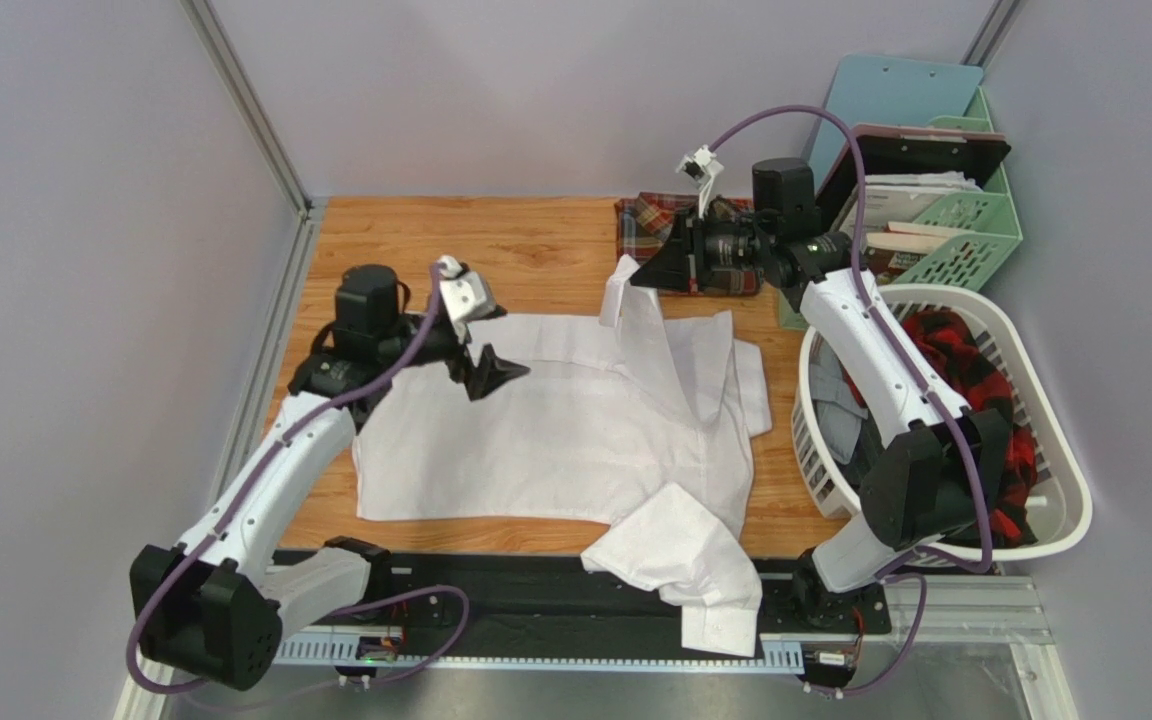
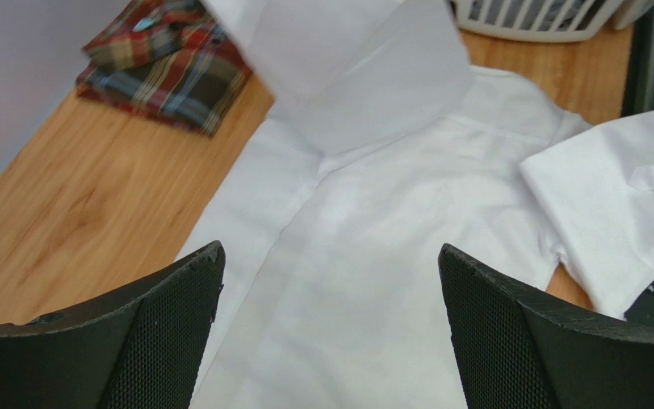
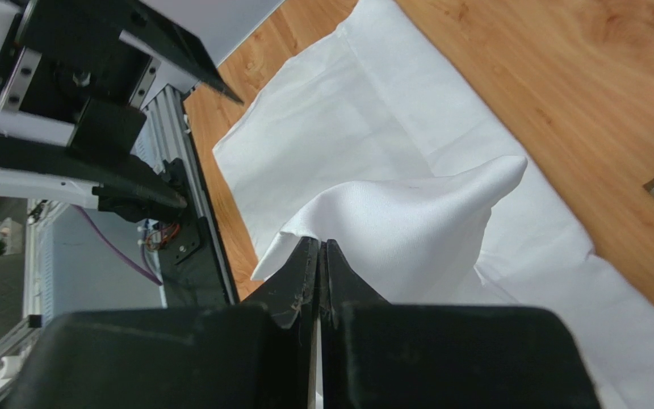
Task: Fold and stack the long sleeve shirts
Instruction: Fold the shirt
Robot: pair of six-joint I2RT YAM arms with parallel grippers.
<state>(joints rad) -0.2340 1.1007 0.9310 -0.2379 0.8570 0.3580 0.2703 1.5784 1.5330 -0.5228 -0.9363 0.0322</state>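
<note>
Two shirts show from above: the white shirt point(image 1: 567, 428) lies spread on the table point(image 1: 537, 240) beneath and between both grippers, with one sleeve draped off the near edge. The plaid shirt point(image 1: 657, 225) sits folded just behind the right gripper point(image 1: 645, 273), which pinches a raised flap of white cloth. The left gripper point(image 1: 489, 365) hovers over the shirt's left side, holding nothing. From the left wrist, its jaws stand wide, with flat white fabric below and between them and the lifted flap ahead. From the right wrist, the jaws are pressed together on a thin peak of the white shirt right at their tips. That grip looks shallow, so the cloth could slip out mid-fold. With nothing pinning the body, a pull may also drag and wrinkle the whole shirt, or the hanging sleeve may snag at the table edge.
</note>
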